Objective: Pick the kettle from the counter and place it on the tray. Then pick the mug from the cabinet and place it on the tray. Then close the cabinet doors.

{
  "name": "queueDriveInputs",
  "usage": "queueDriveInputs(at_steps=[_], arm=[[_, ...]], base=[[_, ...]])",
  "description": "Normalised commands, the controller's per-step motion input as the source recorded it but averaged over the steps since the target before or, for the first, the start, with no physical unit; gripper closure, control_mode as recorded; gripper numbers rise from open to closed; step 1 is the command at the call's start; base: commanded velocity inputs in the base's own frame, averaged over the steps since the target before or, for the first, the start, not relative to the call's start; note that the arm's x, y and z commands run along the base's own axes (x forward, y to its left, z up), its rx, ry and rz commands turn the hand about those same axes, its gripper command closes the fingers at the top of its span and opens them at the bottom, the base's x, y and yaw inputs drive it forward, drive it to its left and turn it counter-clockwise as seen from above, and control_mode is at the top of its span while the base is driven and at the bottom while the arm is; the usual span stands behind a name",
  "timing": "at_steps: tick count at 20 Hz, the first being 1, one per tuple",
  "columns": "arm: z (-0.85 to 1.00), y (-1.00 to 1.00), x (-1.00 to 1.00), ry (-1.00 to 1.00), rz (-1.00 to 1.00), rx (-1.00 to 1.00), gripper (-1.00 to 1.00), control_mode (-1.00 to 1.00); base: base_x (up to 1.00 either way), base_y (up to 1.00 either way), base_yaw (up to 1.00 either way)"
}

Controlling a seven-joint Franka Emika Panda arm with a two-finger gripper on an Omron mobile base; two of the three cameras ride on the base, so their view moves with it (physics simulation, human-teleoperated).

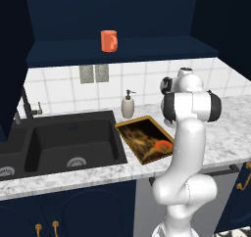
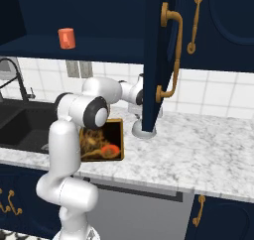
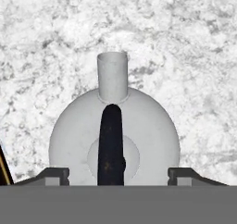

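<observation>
Silver-grey, the kettle [image 3: 114,135] sits on the marble counter [image 3: 194,42], directly under the gripper [image 3: 115,177], whose fingers [image 3: 53,176] stand wide apart at nine and three. Its black handle [image 3: 111,144] runs six to twelve between them, spout at twelve. From the right base view, the tray [image 2: 118,135] lies at nine of the kettle.

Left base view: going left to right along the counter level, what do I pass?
Faucet → black sink → soap bottle → tray → the robot arm, which stands in front of the counter on the right.
</observation>
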Motion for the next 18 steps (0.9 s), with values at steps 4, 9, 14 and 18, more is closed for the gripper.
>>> queueDriveInputs(at_steps=[4, 9, 14, 18], arm=[[-0.13, 0.01, -0.01, 0.00, 0.00, 0.00, 1.00, -1.00], [-0.02, 0.03, -0.26, 0.00, 0.00, 0.00, 1.00, -1.00], [0.09, 0.08, -0.63, -0.08, 0.00, 0.00, 1.00, -1.00], [0.46, 0.28, -0.64, -0.19, 0.00, 0.00, 1.00, -1.00]], base=[[0.00, 0.00, 0.00], [0.00, 0.00, 0.00], [0.00, 0.00, 0.00], [0.00, 0.00, 0.00]])
